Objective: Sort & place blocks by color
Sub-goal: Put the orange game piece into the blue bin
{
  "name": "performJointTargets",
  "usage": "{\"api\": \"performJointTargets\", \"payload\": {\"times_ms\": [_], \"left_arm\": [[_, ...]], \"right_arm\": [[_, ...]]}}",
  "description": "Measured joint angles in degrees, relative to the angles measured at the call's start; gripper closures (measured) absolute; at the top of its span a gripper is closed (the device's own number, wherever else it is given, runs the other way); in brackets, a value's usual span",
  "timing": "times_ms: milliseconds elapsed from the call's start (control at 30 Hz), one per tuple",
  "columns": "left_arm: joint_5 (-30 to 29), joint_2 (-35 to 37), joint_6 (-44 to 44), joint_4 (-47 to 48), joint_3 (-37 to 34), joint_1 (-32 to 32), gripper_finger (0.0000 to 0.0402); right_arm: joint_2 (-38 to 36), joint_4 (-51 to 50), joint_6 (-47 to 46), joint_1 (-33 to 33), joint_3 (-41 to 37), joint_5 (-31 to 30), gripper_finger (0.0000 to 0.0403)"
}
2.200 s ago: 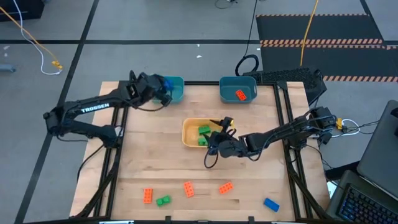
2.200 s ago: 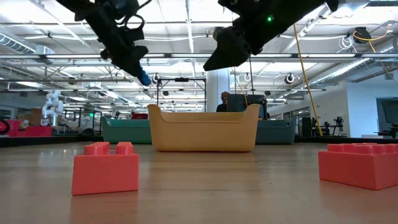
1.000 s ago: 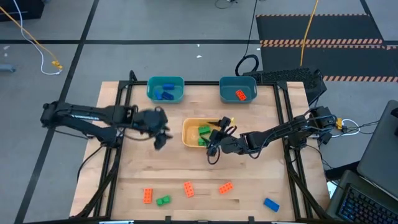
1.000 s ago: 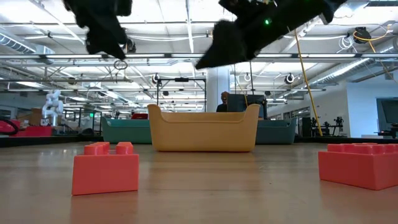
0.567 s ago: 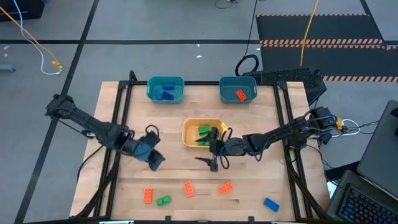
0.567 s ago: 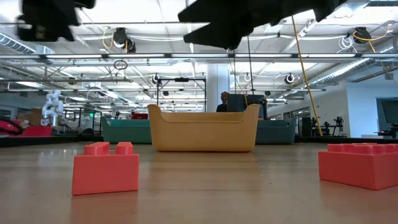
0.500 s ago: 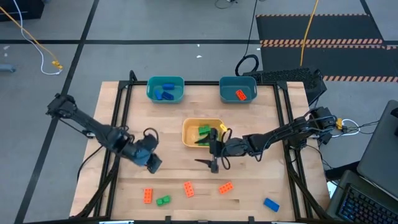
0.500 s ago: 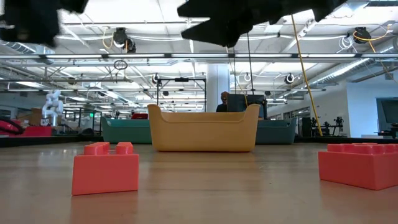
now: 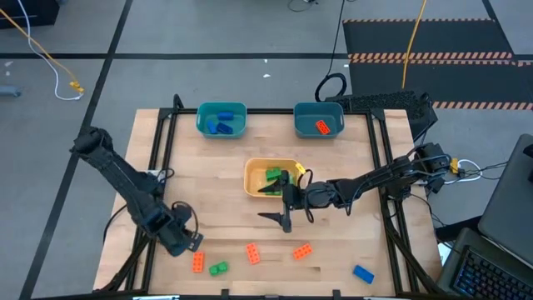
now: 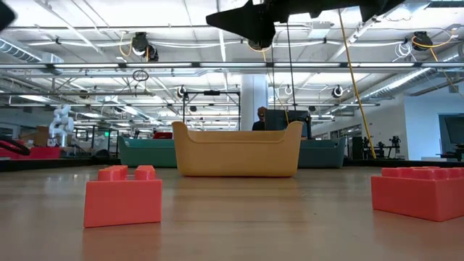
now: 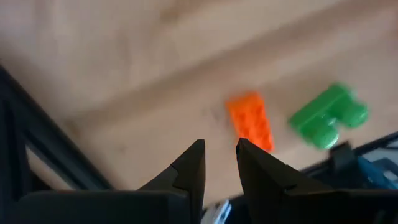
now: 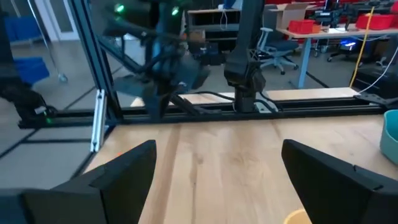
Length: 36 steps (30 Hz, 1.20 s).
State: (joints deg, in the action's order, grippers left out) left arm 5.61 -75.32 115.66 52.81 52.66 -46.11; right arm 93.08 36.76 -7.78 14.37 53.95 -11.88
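Note:
Three orange bricks (image 9: 197, 262) (image 9: 252, 253) (image 9: 302, 250), a green brick (image 9: 218, 268) and a blue brick (image 9: 362, 272) lie flat on the table near its near edge. My left gripper (image 9: 187, 242) hangs just above and to the far left of the leftmost orange brick (image 11: 250, 121) and the green brick (image 11: 328, 115). Its fingers (image 11: 220, 158) stand a narrow gap apart and hold nothing. My right gripper (image 9: 277, 205) is wide open and empty, in the air at the near right corner of the yellow bin (image 9: 250, 177). It points toward the table's left.
The yellow bin holds green bricks. A teal bin (image 9: 202, 119) at the far edge holds blue bricks, and a second teal bin (image 9: 301, 121) holds an orange brick. A black rail frame (image 9: 158, 167) runs along the table's edges. Bare wood lies between the bins and the loose bricks.
My left gripper has swung from the left teal bin toward the near left corner and come down toward the leftmost orange brick and the green brick. My right gripper has stayed beside the yellow bin, turned toward the table's left, and risen a little. No loose brick on the table has moved.

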Motion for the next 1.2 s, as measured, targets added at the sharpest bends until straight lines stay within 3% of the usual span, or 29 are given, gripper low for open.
{"api": "performJointTargets", "payload": {"times_ms": [267,533,700,967,1200], "left_arm": [[7.7,-5.2,11.81,-7.08,0.02,-6.93,0.0309],[5.24,-8.42,9.7,-13.79,0.0,-8.05,0.0303],[4.72,-10.62,5.74,-18.99,0.02,-5.87,0.0249],[4.87,-13.6,4.63,-18.29,0.01,-1.86,0.0133],[4.87,-17.3,6.58,-19.5,0.02,-0.09,0.0085]], "right_arm": [[0.0,1.7,-0.59,0.75,0.0,-0.01,0.0064],[0.0,2.05,0.1,0.7,0.0,0.0,0.0064],[0.0,0.5,0.12,0.74,0.0,0.04,0.0064],[0.0,-1.02,1.15,0.74,0.0,0.02,0.0064],[0.0,-0.96,1.17,0.74,0.0,0.02,0.0064]]}}
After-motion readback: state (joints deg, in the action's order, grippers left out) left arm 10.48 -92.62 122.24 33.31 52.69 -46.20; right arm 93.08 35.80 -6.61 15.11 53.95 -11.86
